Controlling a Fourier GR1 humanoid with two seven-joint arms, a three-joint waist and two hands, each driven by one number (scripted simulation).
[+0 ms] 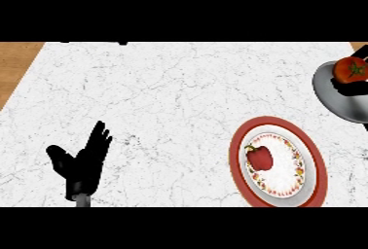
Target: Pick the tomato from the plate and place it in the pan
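Observation:
The red tomato (pixel 352 69) with its green stem is at the far right edge, above the grey pan (pixel 350 108). Only a black part of my right hand (pixel 343 86) shows there, curled under and beside the tomato and holding it over the pan's bowl. The red-rimmed patterned plate (pixel 310 154) lies at lower right, in front of the pan. My left hand (pixel 81 165) rests open at lower left with its fingers up, far from both.
A red bell pepper (pixel 260 157) lies on the plate's left half. The white marble counter (pixel 165 97) stretches across the view, with wooden flooring (pixel 14 61) past its left edge.

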